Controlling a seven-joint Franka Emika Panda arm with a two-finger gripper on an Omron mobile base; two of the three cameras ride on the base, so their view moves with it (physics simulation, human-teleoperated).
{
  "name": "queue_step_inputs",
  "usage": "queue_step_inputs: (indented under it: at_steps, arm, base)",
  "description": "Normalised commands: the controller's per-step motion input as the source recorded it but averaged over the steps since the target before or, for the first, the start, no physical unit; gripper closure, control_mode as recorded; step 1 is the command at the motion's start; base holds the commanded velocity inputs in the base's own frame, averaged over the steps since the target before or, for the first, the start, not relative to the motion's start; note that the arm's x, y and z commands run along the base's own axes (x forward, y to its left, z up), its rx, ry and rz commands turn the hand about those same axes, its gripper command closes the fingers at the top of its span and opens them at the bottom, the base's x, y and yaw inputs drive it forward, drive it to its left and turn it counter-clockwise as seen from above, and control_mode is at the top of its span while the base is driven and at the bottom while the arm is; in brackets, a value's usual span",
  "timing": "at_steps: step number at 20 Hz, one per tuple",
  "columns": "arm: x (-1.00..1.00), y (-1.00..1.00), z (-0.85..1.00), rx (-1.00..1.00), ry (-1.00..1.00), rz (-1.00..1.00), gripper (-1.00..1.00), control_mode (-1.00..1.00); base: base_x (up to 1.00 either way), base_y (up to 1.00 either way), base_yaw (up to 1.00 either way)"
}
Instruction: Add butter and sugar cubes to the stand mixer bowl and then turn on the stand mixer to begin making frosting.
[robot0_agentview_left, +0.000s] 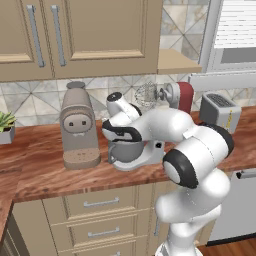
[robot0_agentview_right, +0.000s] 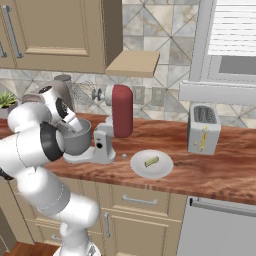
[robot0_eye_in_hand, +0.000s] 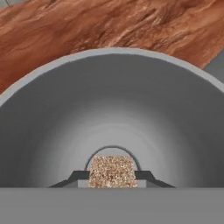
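My gripper (robot0_eye_in_hand: 113, 175) points down into the stand mixer bowl (robot0_eye_in_hand: 113, 100), shut on a brown, grainy sugar cube (robot0_eye_in_hand: 113, 171) held between its two dark fingertips just above the bowl's bottom. The grey bowl (robot0_agentview_left: 126, 151) (robot0_agentview_right: 78, 143) sits on the light grey base of the stand mixer (robot0_agentview_right: 121, 110), whose dark red head (robot0_agentview_left: 183, 96) is tilted back with the wire whisk (robot0_agentview_left: 146, 95) raised. My hand covers the bowl's mouth in both base views. A yellowish stick of butter (robot0_agentview_right: 151, 161) lies on a white plate (robot0_agentview_right: 138, 168) to the right of the mixer.
A tall beige coffee machine (robot0_agentview_left: 77, 125) stands close to the left of the bowl. A silver toaster (robot0_agentview_right: 204, 129) is on the counter at the right. A potted plant (robot0_agentview_left: 6, 126) sits far left. Wall cabinets and a small shelf (robot0_agentview_right: 132, 63) hang above.
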Motion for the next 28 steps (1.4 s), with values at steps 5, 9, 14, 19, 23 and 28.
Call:
queue_step_inputs:
  at_steps: [5, 9, 14, 19, 23, 28]
  arm:
    - [0.23, -0.03, -0.36, 0.0, 0.02, 0.0, 1.0, -1.0]
    - [0.03, -0.06, -0.39, 0.0, 0.02, 0.0, 1.0, -1.0]
    - [0.0, -0.04, -0.44, 0.0, 0.04, 0.0, -1.0, -1.0]
    - [0.0, -0.14, -0.09, 0.0, 0.01, 0.0, -1.0, -1.0]
    - [-0.14, -0.02, 0.33, 0.03, 0.0, 0.0, -1.0, -1.0]
    - [-0.55, 0.01, 0.95, 0.09, 0.0, 0.0, -1.0, -1.0]
  base:
    - [0.0, 0.0, 0.0]
    - [0.0, 0.0, 0.0]
    - [0.0, 0.0, 0.0]
    - [0.0, 0.0, 0.0]
    - [0.0, 0.0, 0.0]
    - [0.0, 0.0, 0.0]
